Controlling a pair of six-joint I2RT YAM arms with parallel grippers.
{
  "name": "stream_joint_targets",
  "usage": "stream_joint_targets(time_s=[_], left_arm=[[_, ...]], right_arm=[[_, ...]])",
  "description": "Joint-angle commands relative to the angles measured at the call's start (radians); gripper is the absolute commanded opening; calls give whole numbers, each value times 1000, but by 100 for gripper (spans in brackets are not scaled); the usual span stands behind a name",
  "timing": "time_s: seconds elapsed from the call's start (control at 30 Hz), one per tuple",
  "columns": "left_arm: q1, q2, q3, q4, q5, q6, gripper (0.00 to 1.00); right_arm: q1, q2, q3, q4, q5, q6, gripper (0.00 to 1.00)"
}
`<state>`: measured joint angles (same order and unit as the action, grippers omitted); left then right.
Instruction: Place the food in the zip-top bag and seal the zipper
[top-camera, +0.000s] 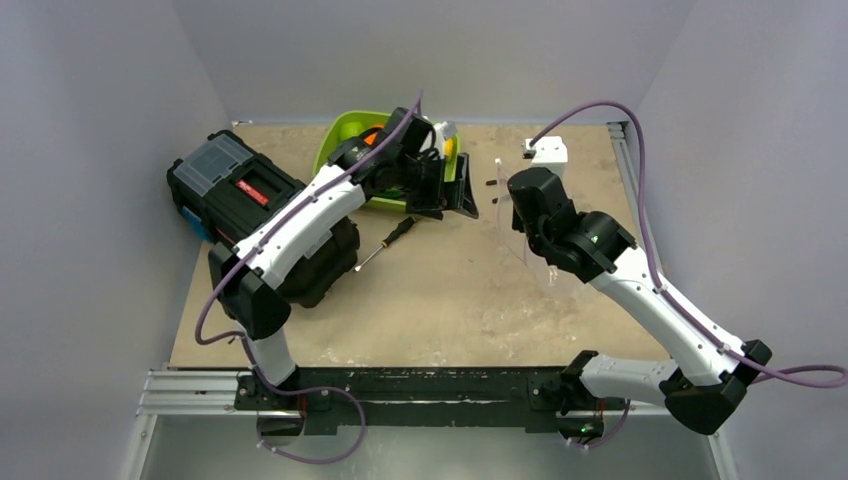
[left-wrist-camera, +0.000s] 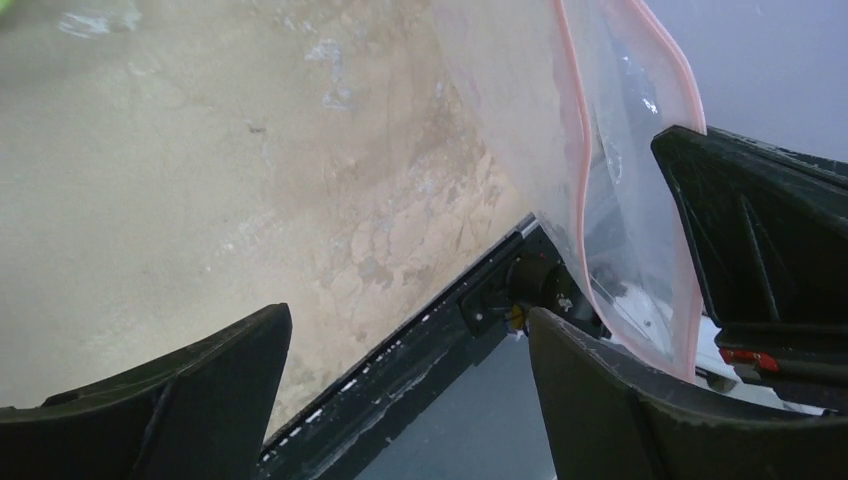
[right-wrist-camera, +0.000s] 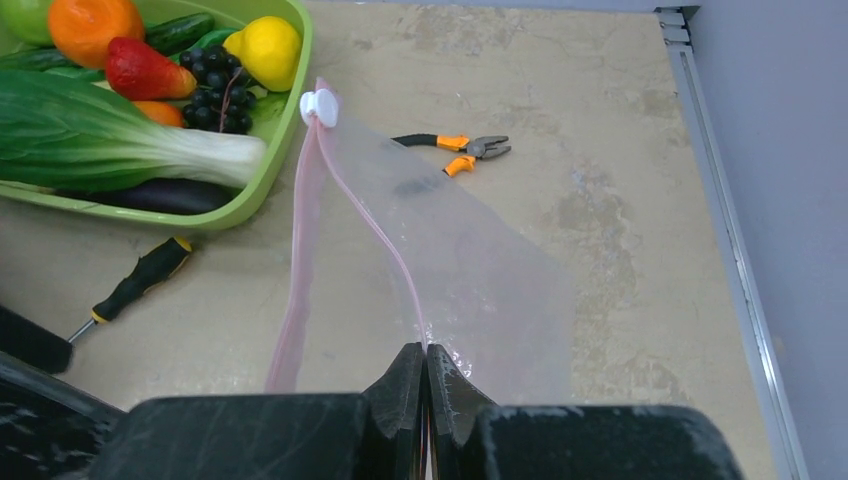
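- Right gripper (right-wrist-camera: 425, 368) is pinched tight on one end of the bag (right-wrist-camera: 480, 270), at the zipper (right-wrist-camera: 372, 232); the bag hangs slack from it, slider end near the tray (right-wrist-camera: 275, 160), and looks empty.
- Left gripper (left-wrist-camera: 408, 325) stands wide open and holds nothing; the bag's mouth is close by its right finger.
- Food (right-wrist-camera: 110, 135) lies in the tray.
- Likely step: fetch a first piece; choose something small and firm, such as the lemon (right-wrist-camera: 268, 50); grip across its middle; lift clear of the rim.
- The zipper lips look well parted; aim between them and release low, lest the film fold shut.
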<state>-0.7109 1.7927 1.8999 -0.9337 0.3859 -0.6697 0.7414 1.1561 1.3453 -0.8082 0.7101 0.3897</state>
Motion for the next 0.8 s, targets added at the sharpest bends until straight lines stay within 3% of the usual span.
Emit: stream_joint_targets(time_s=[0.0, 0.2, 0.43, 0.6, 0.77], left_arm=[[69, -138, -39, 84, -88, 87, 89], [165, -171, -73, 135, -302, 117, 89], [168, -19, 3, 306, -588, 128, 88], [169, 147, 73, 455, -685, -52, 86], [169, 303, 158, 522, -729, -388, 77]], right_arm=[[1, -7, 12, 7, 30, -30, 0], [1, 4, 33, -8, 18, -24, 0], [0, 4, 74, -57, 15, -14, 0], [-1, 7, 102, -92, 20, -20, 0], [-4, 1, 87, -124, 23, -11, 0]])
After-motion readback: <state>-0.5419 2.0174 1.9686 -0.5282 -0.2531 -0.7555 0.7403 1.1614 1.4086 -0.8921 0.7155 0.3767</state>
